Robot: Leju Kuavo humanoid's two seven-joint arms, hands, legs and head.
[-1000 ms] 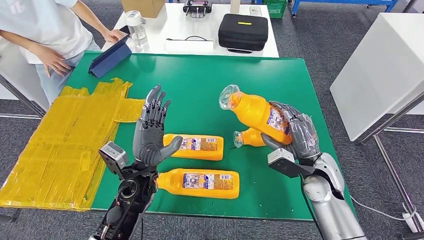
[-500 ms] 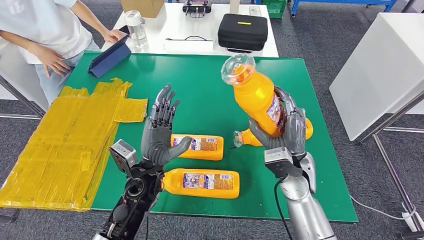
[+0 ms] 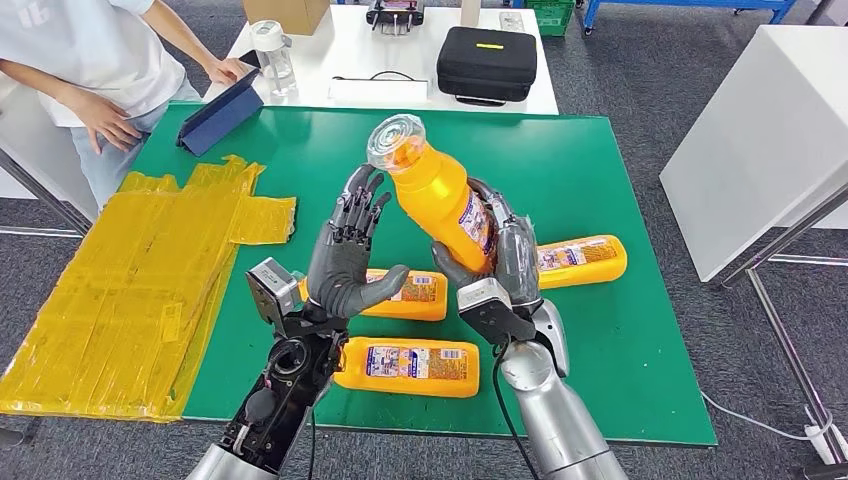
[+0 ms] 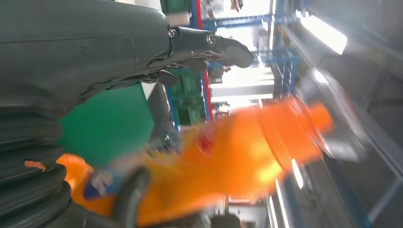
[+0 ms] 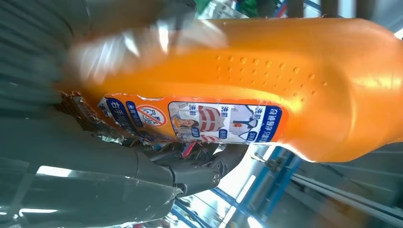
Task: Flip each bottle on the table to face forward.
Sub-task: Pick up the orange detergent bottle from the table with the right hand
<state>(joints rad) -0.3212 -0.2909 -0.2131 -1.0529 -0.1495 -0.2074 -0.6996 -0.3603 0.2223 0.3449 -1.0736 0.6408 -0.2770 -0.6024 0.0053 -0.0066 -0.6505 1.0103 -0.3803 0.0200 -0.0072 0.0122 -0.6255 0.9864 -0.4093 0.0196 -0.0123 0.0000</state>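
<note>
My right hand [image 3: 505, 262] grips an orange bottle [image 3: 438, 197] by its lower body and holds it above the green table [image 3: 560, 150], tilted with its clear cap up and toward my left. The right wrist view has its label [image 5: 209, 119] close up. My left hand [image 3: 345, 260] is raised beside it with fingers spread, palm toward the bottle, holding nothing; the bottle [image 4: 228, 161] appears blurred past it in the left wrist view. Three more orange bottles lie on their sides: one [image 3: 408, 290] behind my left hand, one [image 3: 405, 366] near the front edge, one [image 3: 580, 259] to the right.
Crumpled yellow plastic sheeting [image 3: 130, 290] covers the table's left part. A blue tablet case [image 3: 218, 118] stands at the back left, where a person [image 3: 90, 70] leans. On the white table behind sit a black case [image 3: 486, 64] and a clear jar [image 3: 271, 50].
My right hand has carried the bottle up and leftward, uncovering the bottle lying at the right. My left hand has moved right, toward the held bottle.
</note>
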